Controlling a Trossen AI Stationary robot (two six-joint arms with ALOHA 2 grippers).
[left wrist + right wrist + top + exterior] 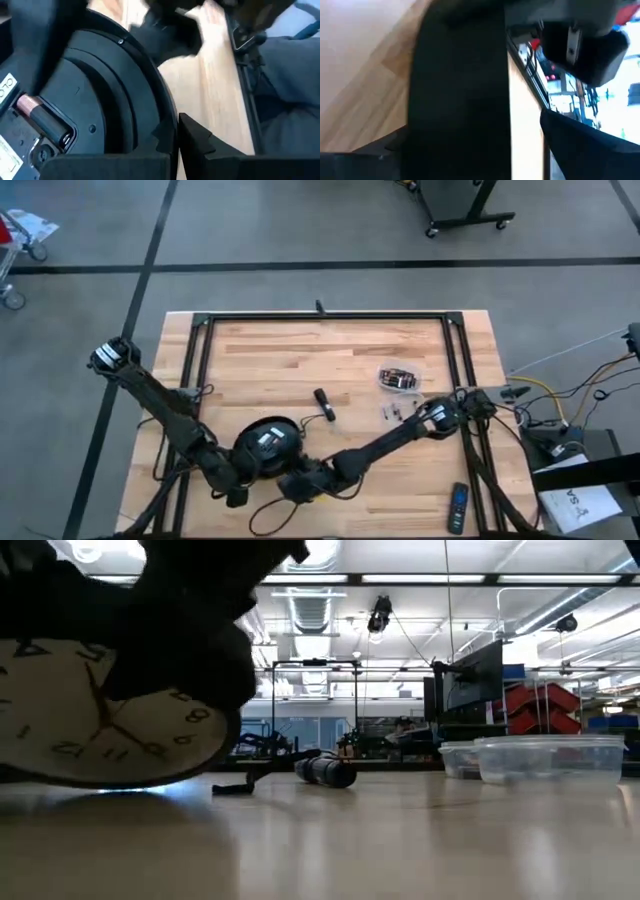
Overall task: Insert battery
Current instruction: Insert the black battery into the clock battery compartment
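Observation:
A round black wall clock (pixel 268 444) lies back-up near the table's near edge. Its back (pixel 95 100) holds a black battery with a copper end (pixel 44 119), lying in the compartment. In the low view the white dial (pixel 110 730) tilts toward the camera, and the clock's near edge is raised. My left gripper (pixel 236 492) is shut on the clock's near-left rim. My right gripper (pixel 300 482) is open around the rim at the near right. My left gripper has the clock's rim (pixel 169 131) between its two fingers, one finger on the back (pixel 107 162) and one on the dial side (pixel 202 142). It comes from the table's near-left side. The clock's near edge is held off the table. My right gripper takes the clock's black rim (pixel 462 95) between its two fingers (pixel 580 145), the rim seen edge-on in its wrist view. It comes from the table's near-right side. How far in the rim reaches cannot be told.
A black cylinder (pixel 322 401) lies mid-table beyond the clock. A clear plastic tub (pixel 400 378) stands at the far right, with small parts (pixel 392 413) beside it. A remote (pixel 457 508) lies at the near right. Cables loop along the near edge (pixel 270 520).

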